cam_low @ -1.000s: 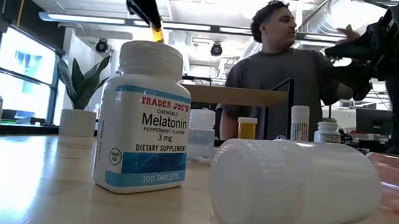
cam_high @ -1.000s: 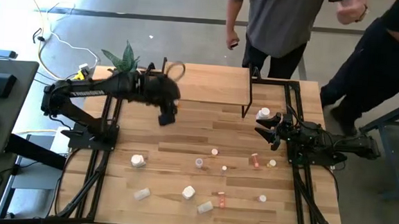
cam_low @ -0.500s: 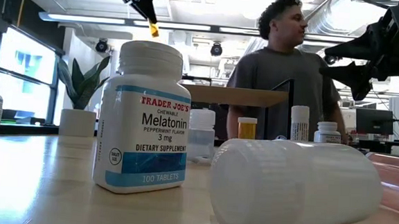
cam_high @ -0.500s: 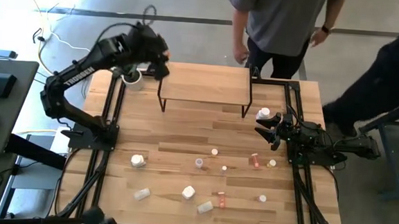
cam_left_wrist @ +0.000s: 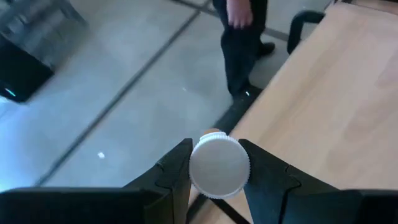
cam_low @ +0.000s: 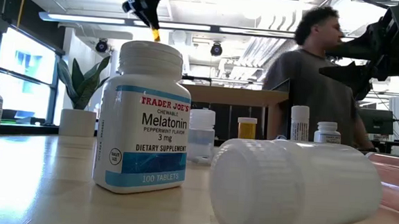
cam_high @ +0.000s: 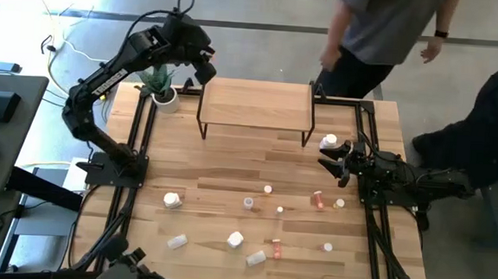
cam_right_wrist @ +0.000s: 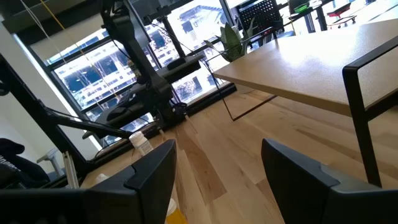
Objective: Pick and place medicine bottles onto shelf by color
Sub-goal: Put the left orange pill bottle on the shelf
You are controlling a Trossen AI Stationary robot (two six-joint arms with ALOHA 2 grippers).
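The left gripper (cam_left_wrist: 219, 169) is clamping a white-capped orange bottle (cam_left_wrist: 219, 167) above the shelf's (cam_high: 255, 104) left end, while the right gripper (cam_high: 338, 159) is hovering partly open.

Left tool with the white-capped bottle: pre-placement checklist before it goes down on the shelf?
1. Grip: left tool shut on small white-capped amber bottle: ok.
2. Position: tool at the left back corner of the low light-wood shelf on black legs, not over the board: not ok.
3. Shelf top bare: ok.
4. Person standing just behind shelf: not ok.
5. Right tool open, parked right of shelf: ok.
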